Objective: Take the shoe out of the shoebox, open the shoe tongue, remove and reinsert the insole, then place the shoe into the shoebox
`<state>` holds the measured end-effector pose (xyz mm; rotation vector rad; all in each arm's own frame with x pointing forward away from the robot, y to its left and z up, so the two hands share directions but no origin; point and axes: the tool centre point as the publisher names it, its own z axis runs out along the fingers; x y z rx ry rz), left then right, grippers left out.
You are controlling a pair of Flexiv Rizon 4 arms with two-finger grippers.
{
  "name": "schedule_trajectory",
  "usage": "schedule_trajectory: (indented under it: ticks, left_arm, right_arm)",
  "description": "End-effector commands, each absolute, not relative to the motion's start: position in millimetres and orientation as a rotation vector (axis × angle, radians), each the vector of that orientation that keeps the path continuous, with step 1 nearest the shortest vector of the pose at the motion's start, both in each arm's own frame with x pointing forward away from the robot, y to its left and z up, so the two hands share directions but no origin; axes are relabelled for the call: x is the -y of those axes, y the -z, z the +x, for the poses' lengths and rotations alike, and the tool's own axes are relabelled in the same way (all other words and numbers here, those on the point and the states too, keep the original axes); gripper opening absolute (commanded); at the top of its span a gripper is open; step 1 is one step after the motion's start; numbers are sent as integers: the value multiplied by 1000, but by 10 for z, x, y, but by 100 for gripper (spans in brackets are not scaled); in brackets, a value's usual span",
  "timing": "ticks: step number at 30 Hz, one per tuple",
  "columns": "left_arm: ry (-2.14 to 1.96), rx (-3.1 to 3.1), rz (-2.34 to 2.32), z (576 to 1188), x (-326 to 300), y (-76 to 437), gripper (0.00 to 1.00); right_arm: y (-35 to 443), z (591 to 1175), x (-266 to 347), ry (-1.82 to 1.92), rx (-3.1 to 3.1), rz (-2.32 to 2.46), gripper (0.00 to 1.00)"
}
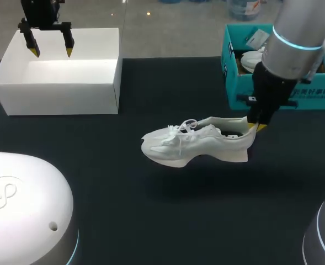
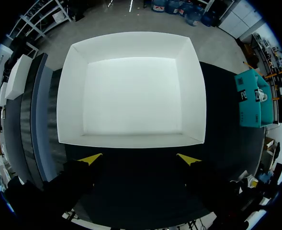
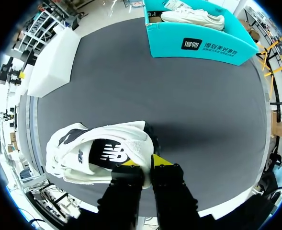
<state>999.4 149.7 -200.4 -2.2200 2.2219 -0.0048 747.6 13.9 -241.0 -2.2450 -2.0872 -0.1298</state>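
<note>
**Right end effector** clenched on the heel collar of the white shoe, the heel wall being pinched between the two yellow tips, as shown in the right wrist view; the shoe is held clear of the tabletop, well apart from the white shoebox, with the toe pointed toward that box and the sole roughly level; a dark insole is seen seated inside.

**Step in hand**, as judged: a carry of the shoe by its heel; this is best done with the sole held level and the pinch firm, since the long toe end is likely to sag or swing from so small a grip; a soft set-down is advised.

**Pose**: the right arm is posed steeply above the heel, wrist near vertical; the left end effector is released, fingers spread, hung straight over the white shoebox, tips pointed down into it.
</note>
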Motion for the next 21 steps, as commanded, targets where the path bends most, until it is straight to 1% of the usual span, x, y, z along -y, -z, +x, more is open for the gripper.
schedule_trajectory:
  ticks: [1, 12, 21]
  left_arm:
    - [2, -2222, -2221, 9999, -1498, 2001, 100]
    - [2, -2222, -2221, 9999, -1498, 2001, 100]
    - [2, -2222, -2221, 9999, -1498, 2001, 100]
  right_arm:
    - [2653, 7538, -222, 126, 2069, -2216, 0]
    - [3228, 7454, -341, 176, 2027, -2213, 0]
    - [3496, 7422, -431, 153, 2014, -2205, 0]
